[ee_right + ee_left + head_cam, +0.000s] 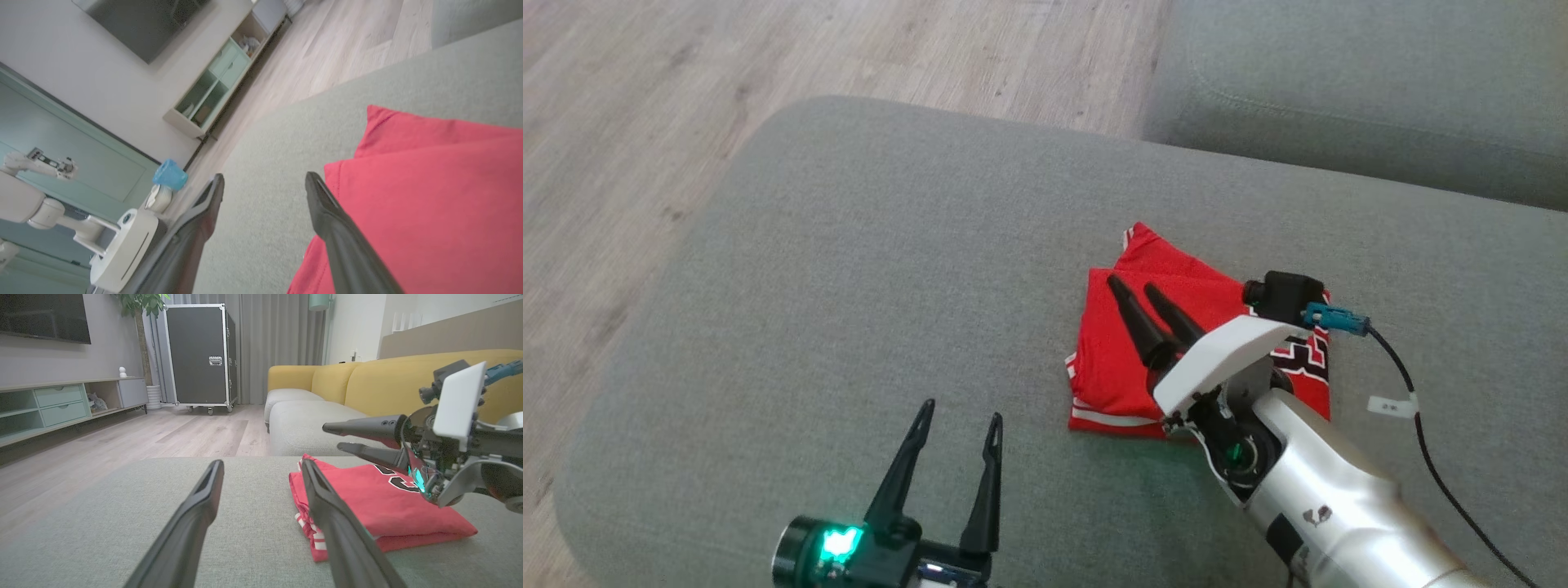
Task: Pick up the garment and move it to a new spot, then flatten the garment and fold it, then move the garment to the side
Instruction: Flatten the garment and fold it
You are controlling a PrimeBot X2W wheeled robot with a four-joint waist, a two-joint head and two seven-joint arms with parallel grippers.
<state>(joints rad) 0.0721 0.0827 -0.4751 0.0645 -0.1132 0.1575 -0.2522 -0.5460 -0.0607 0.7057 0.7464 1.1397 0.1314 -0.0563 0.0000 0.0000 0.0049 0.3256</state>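
Note:
A red garment (1119, 359) with white trim and black lettering lies folded into a compact stack on the grey cushion (866, 269). My right gripper (1135, 287) hovers over the garment, open, its fingers pointing up and left with nothing between them. The left wrist view shows that right gripper (333, 437) raised above the garment (367, 502). From the right wrist the garment (429, 196) spreads under the right-hand finger. My left gripper (961, 410) stands open near the cushion's front, left of the garment and apart from it.
A second grey cushion (1356, 82) lies at the back right, with wooden floor (645, 122) to the left and behind. A black cable (1413, 400) trails from the right wrist. A yellow sofa back (408, 379), a black case (200, 355) and a low cabinet (61, 404) stand beyond.

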